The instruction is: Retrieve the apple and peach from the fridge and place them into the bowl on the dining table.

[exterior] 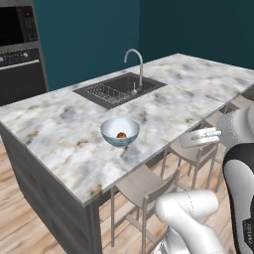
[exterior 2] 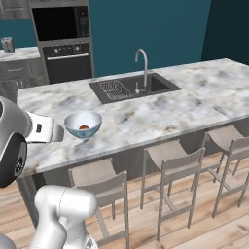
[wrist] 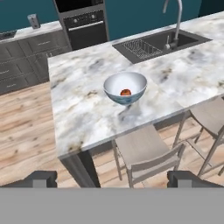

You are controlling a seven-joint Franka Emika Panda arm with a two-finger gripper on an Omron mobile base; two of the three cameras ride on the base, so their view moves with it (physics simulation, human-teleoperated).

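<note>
We see the bowl [wrist: 125, 87] in the middle of the hand view, sitting on the dining table [wrist: 78, 109] near its front edge, with the apple [wrist: 125, 92] lying inside it. Our gripper [wrist: 111, 178] is at the bottom of that picture, its two tips wide apart and holding nothing. A sink [wrist: 153, 43] is in the upper right.

The marble counter [wrist: 83, 109] stretches ahead of and above the jaws in the hand view, its near edge overhanging pale stools [wrist: 146, 153]. A pale blue-white bowl [wrist: 114, 81] stands directly on it, straight ahead of the jaws. Beyond the bowl, a dark sink [wrist: 175, 41] with a curved faucet [wrist: 173, 8] is set into the slab.
</note>
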